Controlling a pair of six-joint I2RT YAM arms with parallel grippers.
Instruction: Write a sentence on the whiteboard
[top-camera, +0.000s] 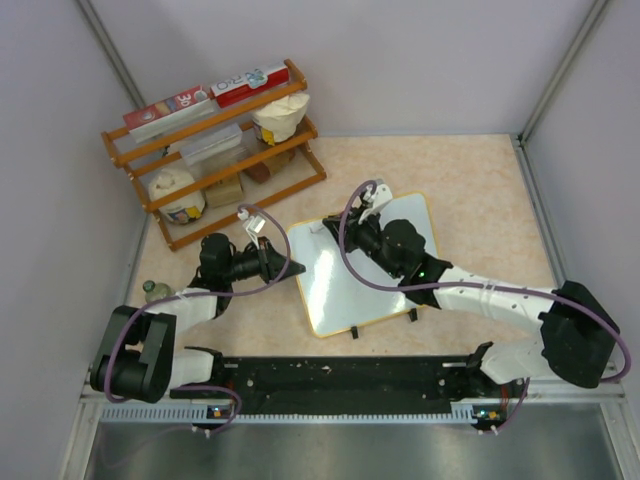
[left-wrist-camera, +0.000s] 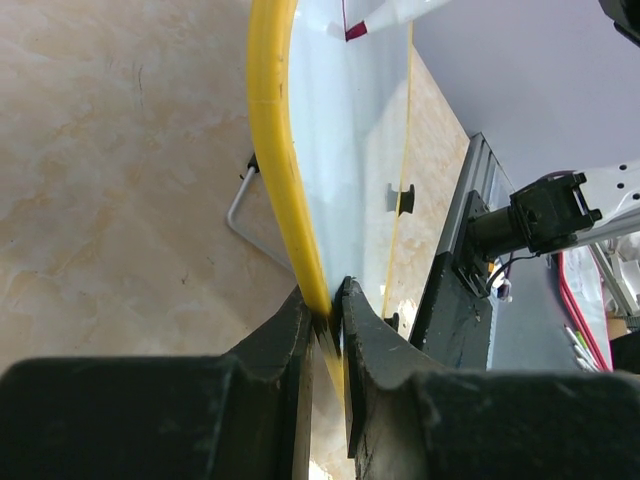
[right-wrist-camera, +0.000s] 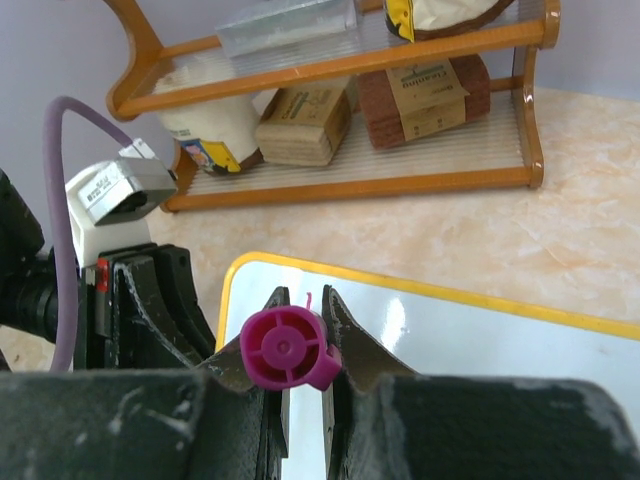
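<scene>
The whiteboard (top-camera: 370, 275) stands propped at a slant on the counter (top-camera: 480, 200) between the 2 arms, skewed a little, with its 2 small black clips on the edge nearest the arm bases. The wooden rack (top-camera: 215, 150) of packets and jars stands well apart, at the far left.

The left hand (left-wrist-camera: 328, 305) is clenched on the yellow rim at the board's left end, 1 finger above the rim and 1 below. That grip looks meant to pin the board so it cannot slide or spin under a pen.

The right hand (right-wrist-camera: 305, 305) reaches over the far left part of the board and is clamped tight around a marker (right-wrist-camera: 285, 348), whose magenta butt end faces its wrist camera. Held that way, the marker points away from the wrist and at the white surface. From the left wrist view a dark red tip shows at the board's face, though I cannot tell whether it touches.

I can make out no words on the board, so I judge the writing barely begun, if at all. The next strokes will call for light, even pressure. Too much could drag the board against the left hand's pinch.
</scene>
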